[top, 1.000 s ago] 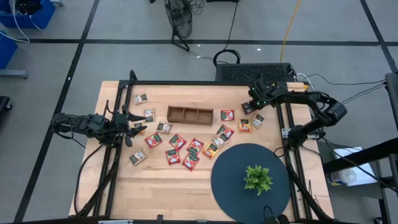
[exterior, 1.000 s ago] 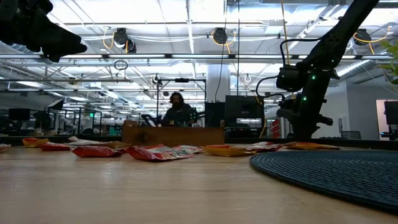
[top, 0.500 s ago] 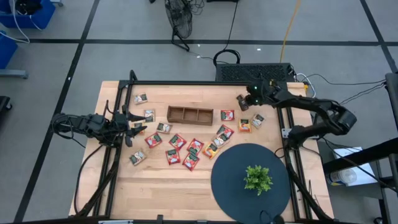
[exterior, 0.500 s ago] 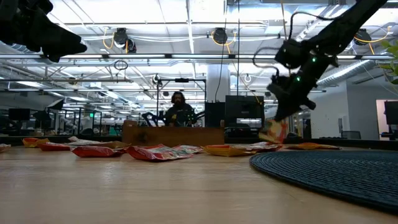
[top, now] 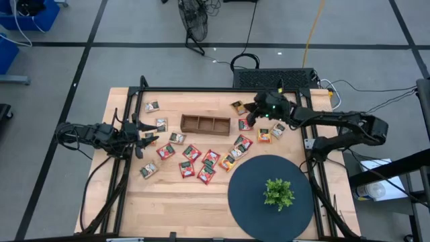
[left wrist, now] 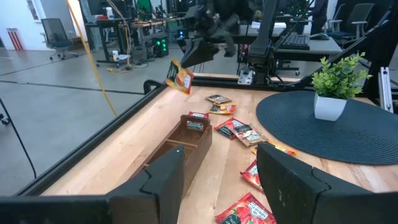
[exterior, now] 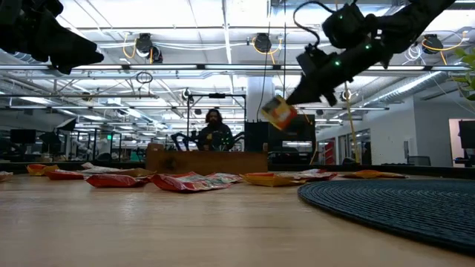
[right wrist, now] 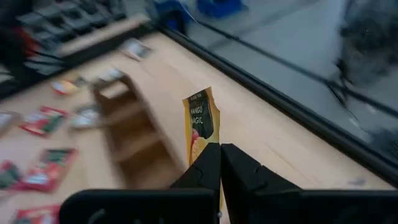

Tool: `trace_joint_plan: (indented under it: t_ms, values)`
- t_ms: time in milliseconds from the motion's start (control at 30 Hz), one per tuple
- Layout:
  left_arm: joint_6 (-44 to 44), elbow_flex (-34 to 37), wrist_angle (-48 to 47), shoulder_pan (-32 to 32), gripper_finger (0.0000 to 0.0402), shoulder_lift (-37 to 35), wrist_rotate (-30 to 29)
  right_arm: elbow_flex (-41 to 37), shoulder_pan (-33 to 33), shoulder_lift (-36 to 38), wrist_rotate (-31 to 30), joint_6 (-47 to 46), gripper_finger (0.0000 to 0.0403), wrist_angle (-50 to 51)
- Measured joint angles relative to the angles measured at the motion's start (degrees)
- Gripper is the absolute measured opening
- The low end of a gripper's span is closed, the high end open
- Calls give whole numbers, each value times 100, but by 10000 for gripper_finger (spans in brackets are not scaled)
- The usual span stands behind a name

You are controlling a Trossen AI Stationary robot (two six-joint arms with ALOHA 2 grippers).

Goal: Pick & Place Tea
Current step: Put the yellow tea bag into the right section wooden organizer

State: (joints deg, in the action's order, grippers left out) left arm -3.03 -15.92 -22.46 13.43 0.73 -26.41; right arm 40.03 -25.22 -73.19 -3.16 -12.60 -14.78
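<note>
The right gripper (top: 247,109) pinches an orange tea sachet (top: 238,107) by one edge — it looks light, thin and floppy. The left gripper (top: 144,135) waits with jaws apart, empty.

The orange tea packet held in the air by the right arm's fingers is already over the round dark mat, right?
Not quite. The orange tea packet is in the air, pinched in the right arm's fingers, but it hangs near the wooden tray, not the mat. The high view shows it.
</note>
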Motion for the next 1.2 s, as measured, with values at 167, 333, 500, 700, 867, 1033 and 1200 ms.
trace_joint_plan:
  t_ms: [167, 333, 500, 700, 867, 1033, 1200]
  values:
    - [0, 0, -1, 0, 200, 0, -2, 4, 447, -595, 1, 32, 0, -1204]
    - [0, 0, -3, -2, 200, 2, -1, 9, 724, -1538, -1, 293, 0, -2361]
    - [0, 1, -2, -1, 200, 0, -2, 9, 814, -2379, -313, 441, 0, -3399]
    - [0, 0, -2, -2, 200, 0, -2, 33, 812, -2753, -493, 745, 0, -3510]
    - [0, 1, -2, 0, 200, 1, -2, 37, 807, -2804, -611, 1025, 0, -3314]
    - [0, 2, -2, 0, 200, 0, -2, 37, 827, -2804, -579, 1244, 5, -3370]
    - [0, 2, -2, 0, 200, 2, -2, 37, 843, -2804, -582, 1403, 36, -3382]
